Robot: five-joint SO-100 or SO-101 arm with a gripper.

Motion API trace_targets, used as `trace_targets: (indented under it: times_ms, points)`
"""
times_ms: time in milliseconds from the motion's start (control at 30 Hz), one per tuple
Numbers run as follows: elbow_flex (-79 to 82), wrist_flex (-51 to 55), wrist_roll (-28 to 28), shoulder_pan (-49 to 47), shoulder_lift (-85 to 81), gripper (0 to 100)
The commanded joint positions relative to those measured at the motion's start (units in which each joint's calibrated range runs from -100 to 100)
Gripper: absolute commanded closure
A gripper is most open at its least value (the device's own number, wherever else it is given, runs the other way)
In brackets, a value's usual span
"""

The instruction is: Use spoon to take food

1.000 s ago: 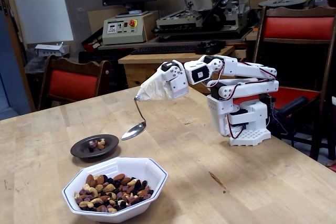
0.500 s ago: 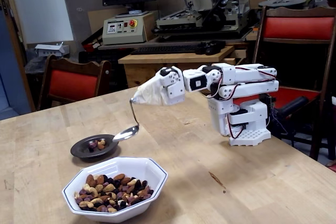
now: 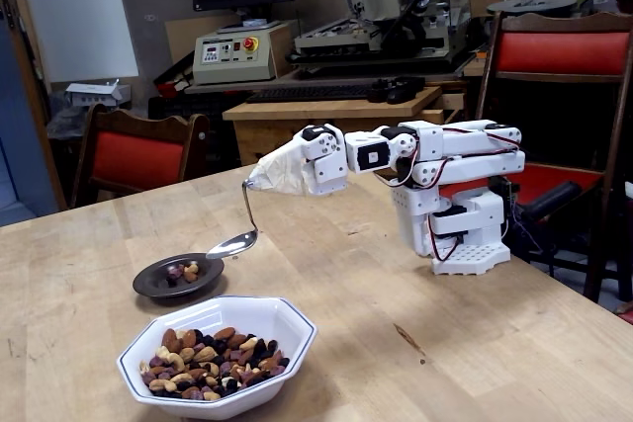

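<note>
The spoon point(image 3: 233, 243) is small and shiny, and it hangs by its thin curved handle from my gripper point(image 3: 263, 177). Beige wrapping covers the handle's top and the fingers, so the jaws are hidden, and the wrapping holds the spoon. Its bowl looks empty and hovers just over the right rim of the small dark saucer point(image 3: 158, 288). The food point(image 3: 211, 363), a mix of brown, tan and dark pieces, fills the white octagonal bowl point(image 3: 289, 320) at the front. A few food pieces point(image 3: 184, 270) lie in the saucer.
The arm's white base point(image 3: 465, 234) stands on the wooden table point(image 3: 396, 363) at the right. Red-cushioned chairs point(image 3: 138, 155) stand behind the table at left and right. A desk with machines fills the background.
The arm has stretched out to the left and the spoon has moved left, from beside the saucer to over its right rim. The spoon bowl has levelled out.
</note>
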Motion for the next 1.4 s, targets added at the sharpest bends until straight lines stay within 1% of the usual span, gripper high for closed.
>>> trace_targets:
  times_ms: [0,1367]
  points:
    - [0.7,-1.3,0.1,0.3,-0.4,95]
    - [0.7,-1.3,0.1,0.2,0.3,96]
